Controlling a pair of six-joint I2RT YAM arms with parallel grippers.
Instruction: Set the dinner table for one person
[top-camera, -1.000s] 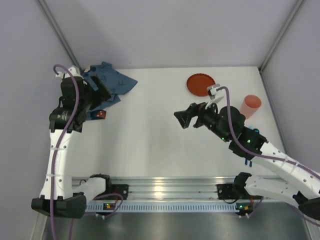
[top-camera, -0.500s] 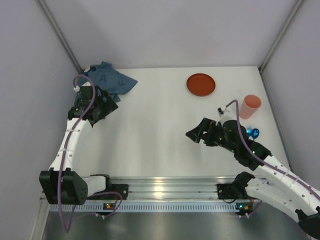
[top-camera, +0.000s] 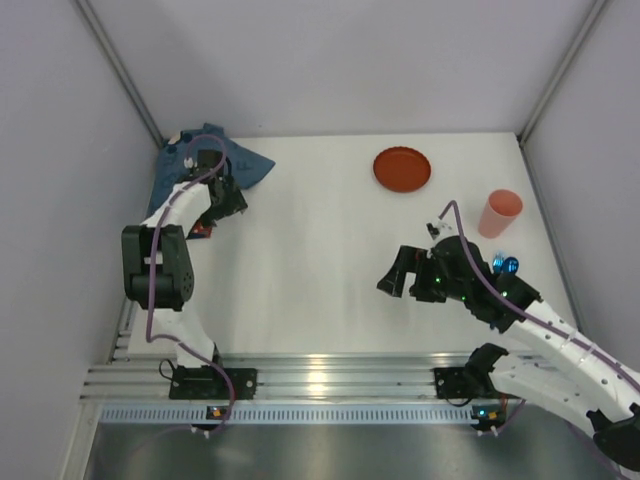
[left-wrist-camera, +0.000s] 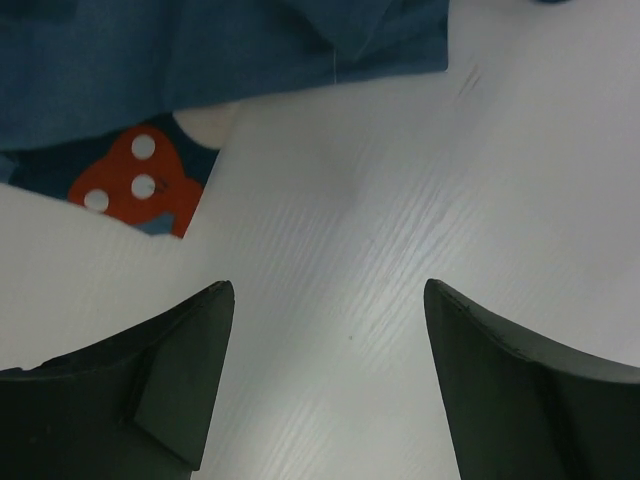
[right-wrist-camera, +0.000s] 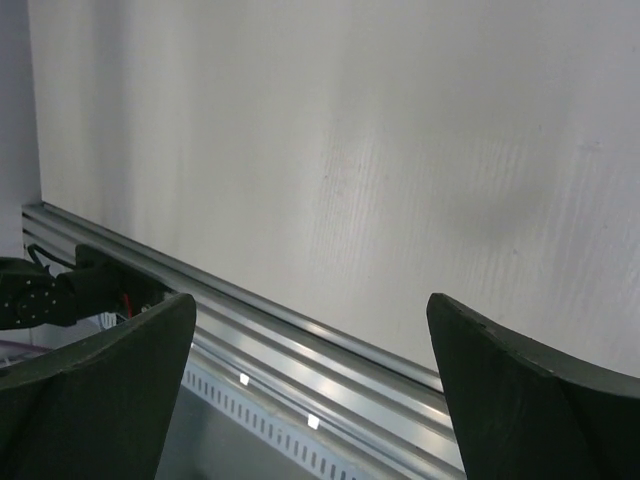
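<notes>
The left gripper (left-wrist-camera: 328, 295), spread empty like the right gripper (right-wrist-camera: 310, 300), should straddle the blue mat (left-wrist-camera: 250, 40) at its edge before pinching

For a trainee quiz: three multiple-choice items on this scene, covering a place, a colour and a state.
1. The round red plate lies: A) far across the white tabletop; B) by the near rail; C) on a cloth.
2. The tapered cup is: A) green; B) pink; C) black.
3. The left gripper is: A) shut on cloth; B) shut on the plate; C) open, empty.
Answers: A, it sits near the back edge; B, pale pink from above; C, bare tabletop shows between its jaws.
</notes>
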